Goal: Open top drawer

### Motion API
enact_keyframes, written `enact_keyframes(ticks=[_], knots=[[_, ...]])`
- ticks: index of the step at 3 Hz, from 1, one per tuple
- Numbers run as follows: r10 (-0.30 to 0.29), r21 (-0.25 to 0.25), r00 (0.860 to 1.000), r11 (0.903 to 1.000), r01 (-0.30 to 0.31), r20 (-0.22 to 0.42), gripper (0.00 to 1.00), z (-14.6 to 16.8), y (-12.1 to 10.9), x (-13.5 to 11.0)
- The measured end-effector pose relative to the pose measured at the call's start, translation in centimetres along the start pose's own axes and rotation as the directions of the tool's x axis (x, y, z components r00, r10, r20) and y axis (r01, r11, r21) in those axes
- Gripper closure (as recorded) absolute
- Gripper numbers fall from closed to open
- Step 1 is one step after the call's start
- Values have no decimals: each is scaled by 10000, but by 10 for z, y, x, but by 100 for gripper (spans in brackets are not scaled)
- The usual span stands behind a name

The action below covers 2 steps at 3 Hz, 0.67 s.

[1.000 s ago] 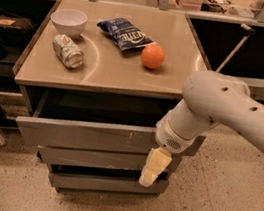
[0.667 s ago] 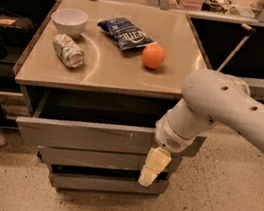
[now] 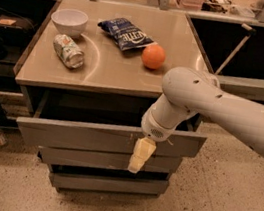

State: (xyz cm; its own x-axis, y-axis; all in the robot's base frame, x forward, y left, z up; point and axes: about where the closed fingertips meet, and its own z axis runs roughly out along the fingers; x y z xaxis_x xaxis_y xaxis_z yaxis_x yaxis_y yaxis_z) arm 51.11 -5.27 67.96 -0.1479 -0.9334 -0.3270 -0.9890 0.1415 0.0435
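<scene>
The top drawer (image 3: 75,136) is the widest grey drawer under the metal table top (image 3: 117,72). Its slanted front stands out a little from the cabinet, with a dark gap above it. Pale scratch marks show right of centre. My gripper (image 3: 141,156) hangs down from the white arm (image 3: 208,103). Its pale yellow tip lies in front of the drawer's front panel, right of centre, and reaches over the lower edge. I cannot tell whether it touches the panel.
Two narrower grey drawers (image 3: 86,160) sit below. On the table top are a white bowl (image 3: 69,20), a lying can (image 3: 69,51), a blue chip bag (image 3: 127,33) and an orange (image 3: 153,56). Dark shelving stands left and right. Speckled floor lies in front.
My arm and gripper have shifted a little to the left and slightly up along the drawer front. The drawer itself looks about the same.
</scene>
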Motion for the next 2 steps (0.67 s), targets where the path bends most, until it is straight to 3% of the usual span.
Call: enact_keyframes(ticks=[1,2], knots=[[-168,-234,9997,9996,163,-196,0,22,-14,-6],[-184,-260,9996,9995,179,-198,19,24,-14,-7]])
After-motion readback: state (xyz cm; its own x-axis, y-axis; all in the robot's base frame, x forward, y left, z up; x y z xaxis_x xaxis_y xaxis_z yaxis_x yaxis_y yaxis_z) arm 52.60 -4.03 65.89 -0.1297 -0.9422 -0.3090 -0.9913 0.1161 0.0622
